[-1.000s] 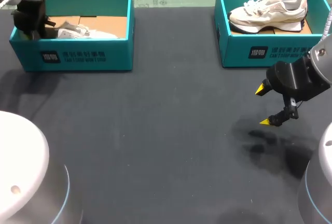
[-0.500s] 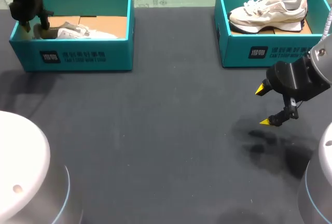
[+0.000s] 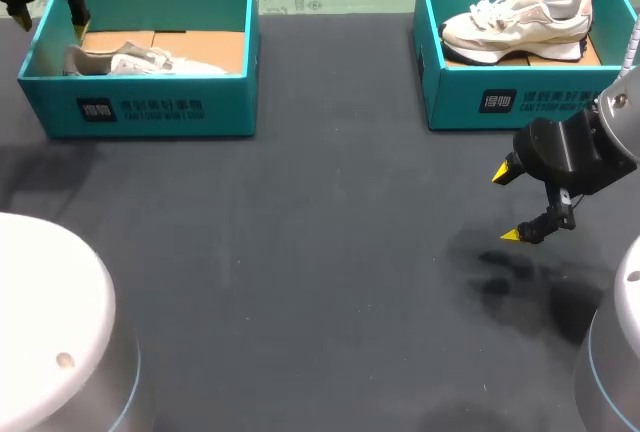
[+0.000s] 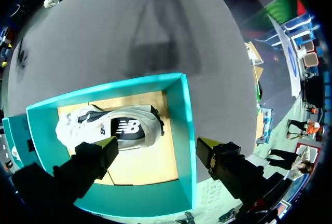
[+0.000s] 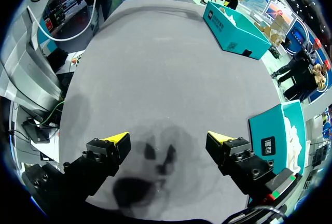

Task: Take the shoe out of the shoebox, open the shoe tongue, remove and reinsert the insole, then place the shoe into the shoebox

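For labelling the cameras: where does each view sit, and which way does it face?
Head view: above and behind, looking down on the table; left gripper and right gripper show.
Left wrist view: above the left shoebox, facing down at the shoe inside; open gripper shows.
Right wrist view: over bare table, facing across it; open gripper shows.
Head and left wrist views share that shoebox and shoe.

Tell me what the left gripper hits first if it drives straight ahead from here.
Probably the shoebox: its end wall runs between the open fingers of the left gripper, one finger over the edge of the shoe, the other outside over the table. Depth is unclear.
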Robot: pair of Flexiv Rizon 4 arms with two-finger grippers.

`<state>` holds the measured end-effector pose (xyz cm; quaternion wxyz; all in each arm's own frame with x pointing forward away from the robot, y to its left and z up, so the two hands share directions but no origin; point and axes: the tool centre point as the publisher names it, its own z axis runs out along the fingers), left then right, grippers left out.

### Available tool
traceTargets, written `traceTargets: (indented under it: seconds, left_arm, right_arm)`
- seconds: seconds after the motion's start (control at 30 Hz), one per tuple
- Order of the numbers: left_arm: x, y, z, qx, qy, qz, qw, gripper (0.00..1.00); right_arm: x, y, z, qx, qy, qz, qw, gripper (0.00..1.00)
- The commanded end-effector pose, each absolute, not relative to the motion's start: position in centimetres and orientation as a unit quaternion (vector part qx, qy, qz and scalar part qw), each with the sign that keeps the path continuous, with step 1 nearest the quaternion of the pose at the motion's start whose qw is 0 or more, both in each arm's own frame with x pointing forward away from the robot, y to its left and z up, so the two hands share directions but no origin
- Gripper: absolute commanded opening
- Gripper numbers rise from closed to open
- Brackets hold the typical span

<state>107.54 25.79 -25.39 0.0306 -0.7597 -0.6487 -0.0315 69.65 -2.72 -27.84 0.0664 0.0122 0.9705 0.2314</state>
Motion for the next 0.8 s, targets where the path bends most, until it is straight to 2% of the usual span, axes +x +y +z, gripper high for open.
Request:
traceTargets:
  seconds: [0.03,0.8]
  left_arm:
    - [105.8,25.9,-22.9,-0.76,-0.648,-0.037,0.033,1.0]
    - [99.9,27.1,-17.5,-0.759,-0.65,-0.025,0.037,1.0]
  right_arm:
    - [69.5,-2.7,-27.9,0.013,0.971,0.231,0.068,1.0]
    - [69.5,-2.7,-27.9,0.013,0.971,0.231,0.068,1.0]
